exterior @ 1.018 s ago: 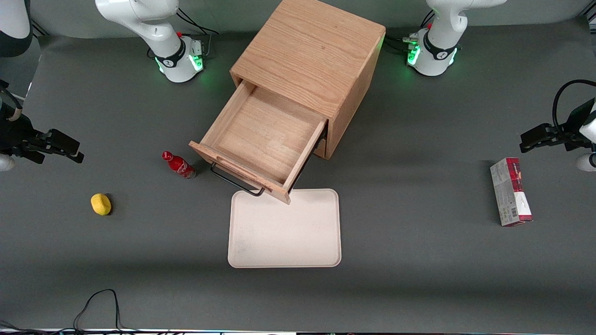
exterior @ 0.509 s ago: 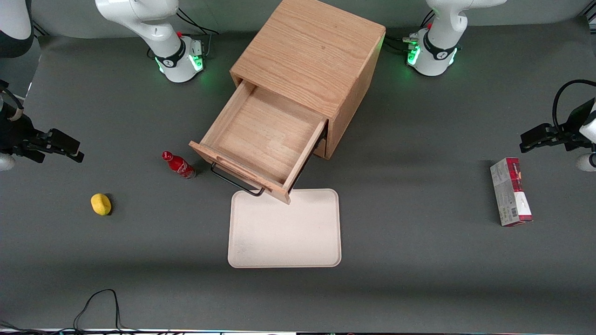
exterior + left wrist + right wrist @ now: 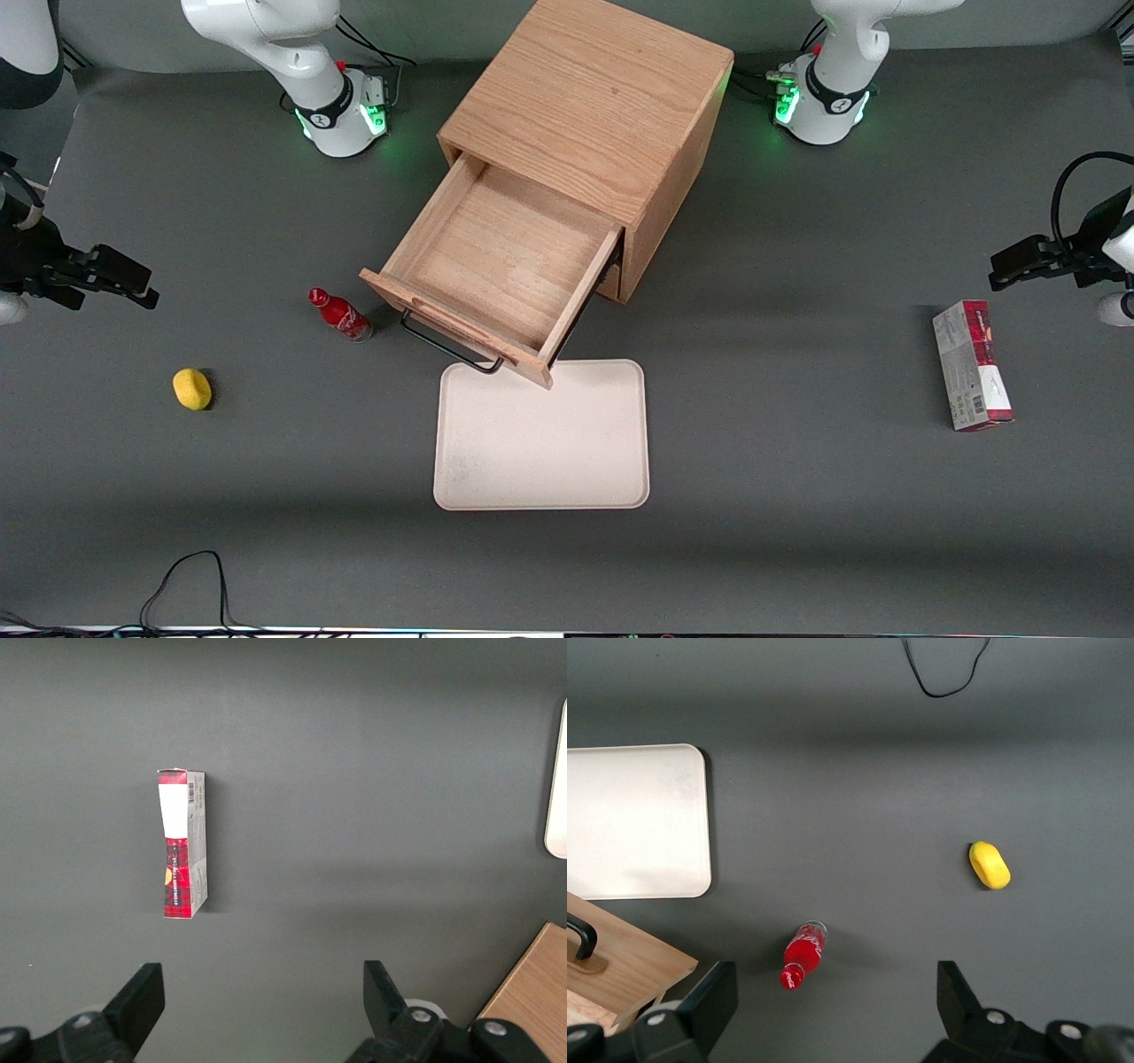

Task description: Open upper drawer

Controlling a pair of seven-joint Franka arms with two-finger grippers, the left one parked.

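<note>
The lower drawer is hidden under the pulled-out upper drawer [image 3: 496, 266].

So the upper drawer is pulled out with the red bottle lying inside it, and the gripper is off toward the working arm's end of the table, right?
Not quite. The front view shows the upper drawer pulled out but empty; the red bottle lies on the table beside it. The gripper is open, toward the working arm's end.

The upper drawer [image 3: 503, 266], light oak with a thin black wire handle [image 3: 447, 346], stands pulled out, its inside bare.

The gripper [image 3: 115, 282] hangs open, well apart from it.
</note>
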